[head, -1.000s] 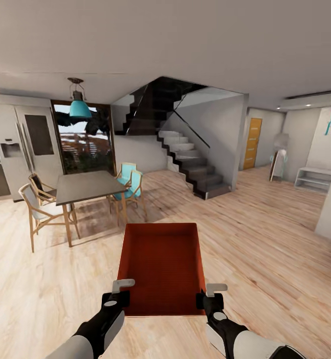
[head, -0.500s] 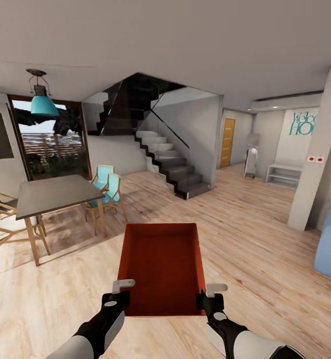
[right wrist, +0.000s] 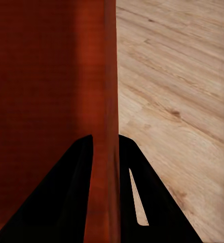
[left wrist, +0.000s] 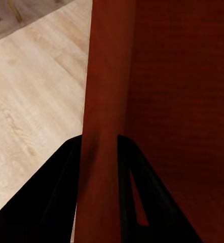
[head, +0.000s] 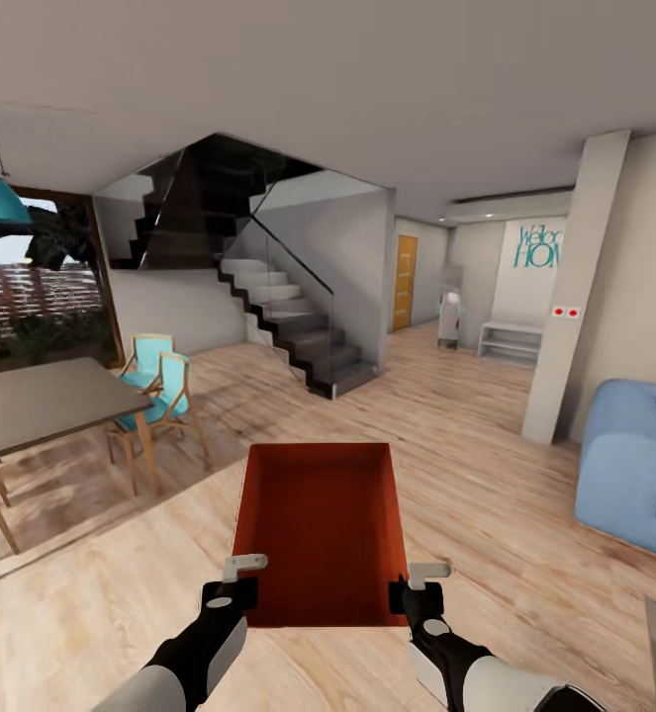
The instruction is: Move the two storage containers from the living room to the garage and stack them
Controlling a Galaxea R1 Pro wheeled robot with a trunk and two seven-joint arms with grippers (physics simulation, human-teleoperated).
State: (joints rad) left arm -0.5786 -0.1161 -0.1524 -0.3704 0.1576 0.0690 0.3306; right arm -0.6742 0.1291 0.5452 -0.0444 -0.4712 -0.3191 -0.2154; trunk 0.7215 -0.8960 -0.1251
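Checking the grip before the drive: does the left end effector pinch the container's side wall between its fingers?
Yes: in the left wrist view the left end effector has a dark finger on each side of the orange-red storage container wall.

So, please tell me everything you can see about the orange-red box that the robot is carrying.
The box is an orange-red rectangular bin, open on top, with thin plain walls and nothing visible inside. It sits level in front of the robot, above the light wood floor. The left hand pinches its left wall and the right hand its right wall, one finger inside and one outside each wall. Nothing else touches it.
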